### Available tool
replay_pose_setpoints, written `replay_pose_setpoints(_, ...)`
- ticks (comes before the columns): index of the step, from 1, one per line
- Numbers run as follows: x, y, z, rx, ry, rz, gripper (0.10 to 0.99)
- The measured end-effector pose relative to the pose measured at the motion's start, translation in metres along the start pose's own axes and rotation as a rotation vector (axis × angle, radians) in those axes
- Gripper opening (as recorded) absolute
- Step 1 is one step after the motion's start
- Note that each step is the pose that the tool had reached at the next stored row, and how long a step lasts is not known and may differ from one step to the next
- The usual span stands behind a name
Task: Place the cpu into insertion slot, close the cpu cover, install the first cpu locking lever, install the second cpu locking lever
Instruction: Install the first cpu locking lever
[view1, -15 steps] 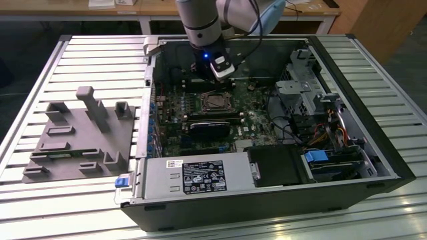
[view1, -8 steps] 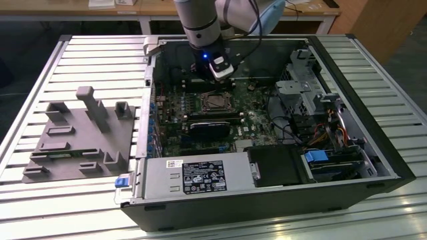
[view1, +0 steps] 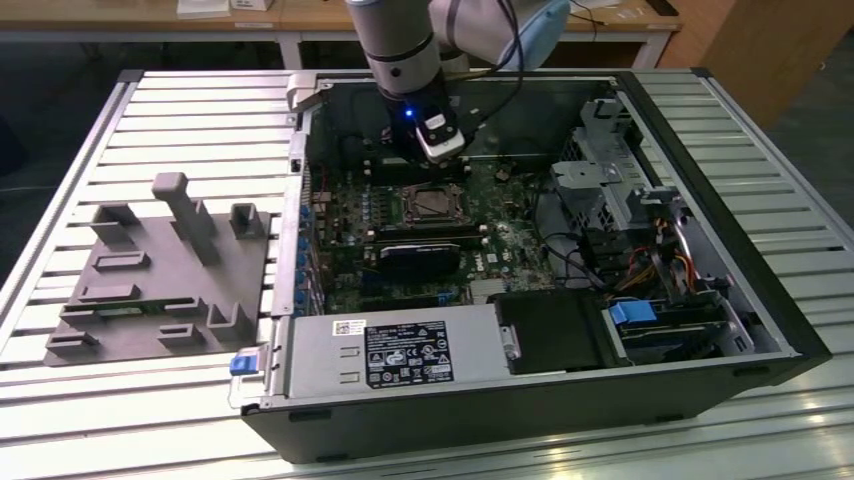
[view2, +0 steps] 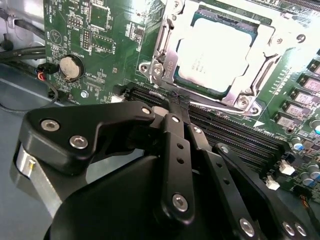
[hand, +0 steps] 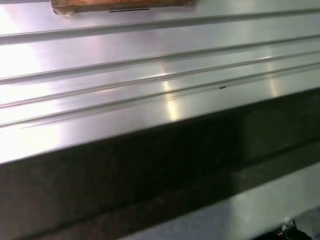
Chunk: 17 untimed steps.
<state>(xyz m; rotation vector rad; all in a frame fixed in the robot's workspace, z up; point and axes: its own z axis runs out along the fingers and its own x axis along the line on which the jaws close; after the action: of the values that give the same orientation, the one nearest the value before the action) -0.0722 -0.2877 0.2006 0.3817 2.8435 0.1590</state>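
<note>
Jaws clenched, nothing visible between them. From the gripper (view1: 442, 150), at six o'clock in the exterior view: the cpu (view2: 212, 52), square and flat in the insertion slot (view1: 410, 204), under the closed cpu cover (view2: 265, 37). Tips just beside the socket, over memory slots (view2: 240, 135). Motherboard (view2: 100, 40) crowded, case wall (view1: 300, 200) near.
</note>
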Motion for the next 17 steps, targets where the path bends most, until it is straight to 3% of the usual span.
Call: replay_pose_setpoints(17,0.0011,0.0013,0.0049,0.016,-0.0125,0.048,0.102)
